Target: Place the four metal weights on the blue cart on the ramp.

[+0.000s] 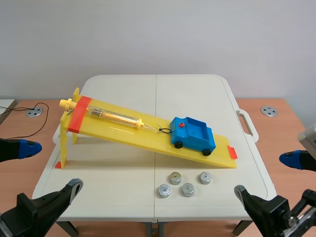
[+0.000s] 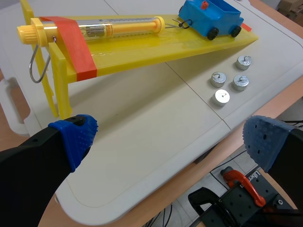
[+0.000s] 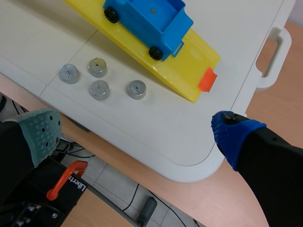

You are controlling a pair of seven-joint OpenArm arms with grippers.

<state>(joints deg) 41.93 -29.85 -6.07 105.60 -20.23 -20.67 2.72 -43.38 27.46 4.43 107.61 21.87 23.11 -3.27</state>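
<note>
Weights (image 1: 175, 177), four small metal discs, sit in a loose cluster on the white desk (image 1: 113, 197) close to its near edge, just in front of the low end of the yellow ramp (image 1: 123, 132). None is on the blue cart (image 1: 192, 134) yet. It stands empty on the slope near that low end, which points toward the desk's right edge, and a thin hook ties it to the yellow spring scale (image 1: 116, 117) lying further up the ramp. The left pincer (image 2: 170, 139) hangs off the near left corner of the desk, spread wide with nothing in it. The right pincer (image 3: 137, 132) hangs off the near right corner, just as wide and just as empty, with the weights ahead of it. To my eye the job is at its very start, with the first pick to be made. The right arm looks better placed. It would need to come down over the nearest weight, close on its small rim squarely, then lift it up into the cart's open tray without nudging the cart down the slope.
</note>
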